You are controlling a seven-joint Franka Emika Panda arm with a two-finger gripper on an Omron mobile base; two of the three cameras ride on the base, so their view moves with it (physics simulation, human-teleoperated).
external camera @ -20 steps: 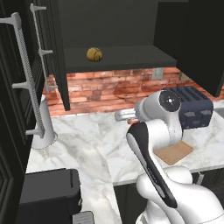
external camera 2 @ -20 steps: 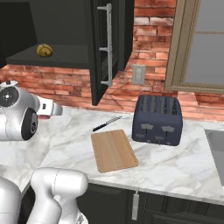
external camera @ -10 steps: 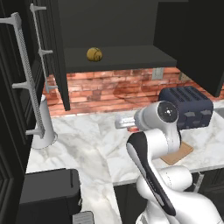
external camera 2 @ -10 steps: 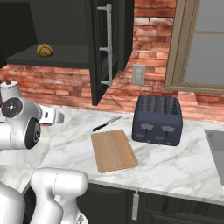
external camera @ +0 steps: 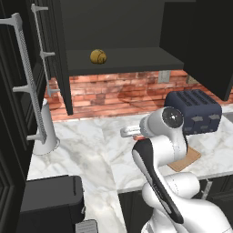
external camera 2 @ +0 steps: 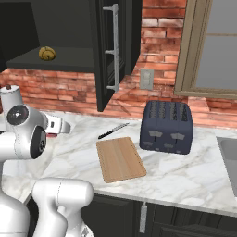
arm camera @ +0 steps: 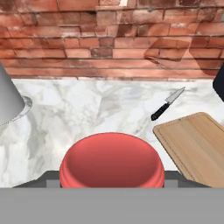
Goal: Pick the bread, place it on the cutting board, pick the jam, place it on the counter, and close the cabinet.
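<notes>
Hand closed on jam, held right against palm; rigid, smooth, probably slippery and breakable; best gripped across sides; board ahead-right.

**Camera placement**

Two base views look forward and down from behind the arm, at 7 and 5 o'clock, sharing the counter, toaster and brick wall. The hand view sits low and close, facing the wall.

Pretty clearly a home kitchen: veined white marble counter, red brick backsplash, dark blue toaster, black wall cabinet.
</notes>
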